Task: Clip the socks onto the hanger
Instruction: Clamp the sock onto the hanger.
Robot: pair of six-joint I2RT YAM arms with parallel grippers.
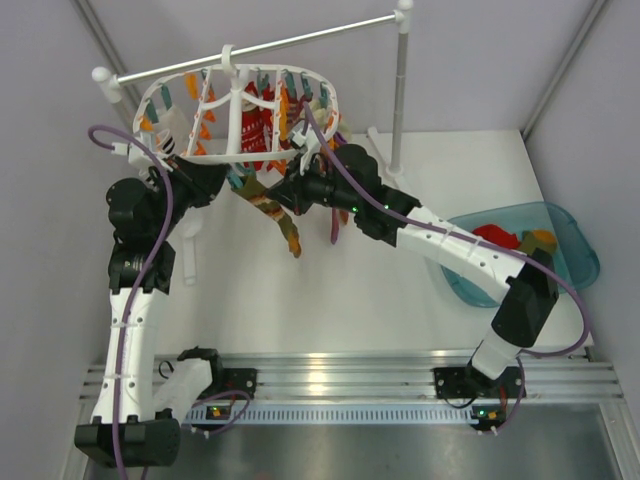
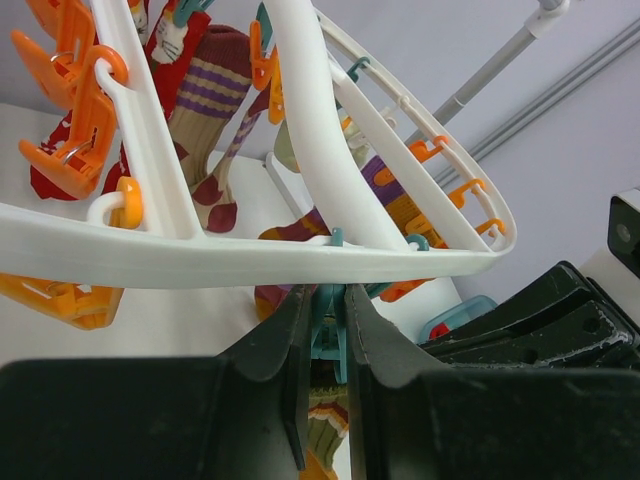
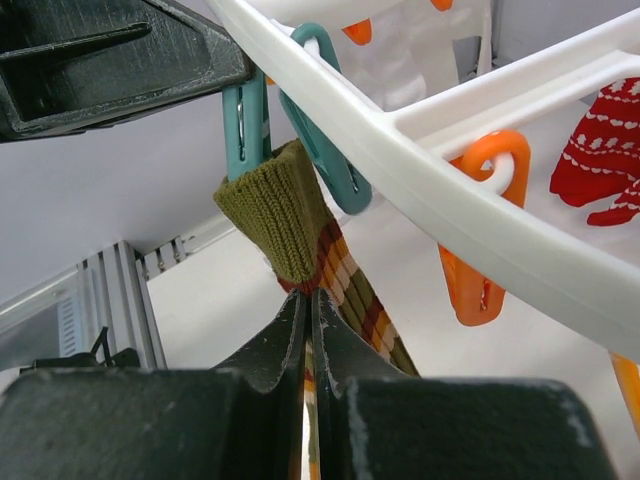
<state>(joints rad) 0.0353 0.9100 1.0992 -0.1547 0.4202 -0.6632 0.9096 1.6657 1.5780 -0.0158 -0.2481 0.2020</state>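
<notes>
The white oval hanger hangs from the stand at the back. My left gripper is shut on a teal clip under the hanger rim; in the top view the left gripper is just below that rim. A zigzag sock has its olive cuff up between the two halves of the same teal clip. My right gripper is shut on the sock just below the cuff. In the top view the sock hangs down beside the right gripper. A second such sock is not visible.
Red and striped socks hang from the hanger's other clips, with orange clips nearby. The white rod and pole stand behind. A blue tub with more socks sits at the right.
</notes>
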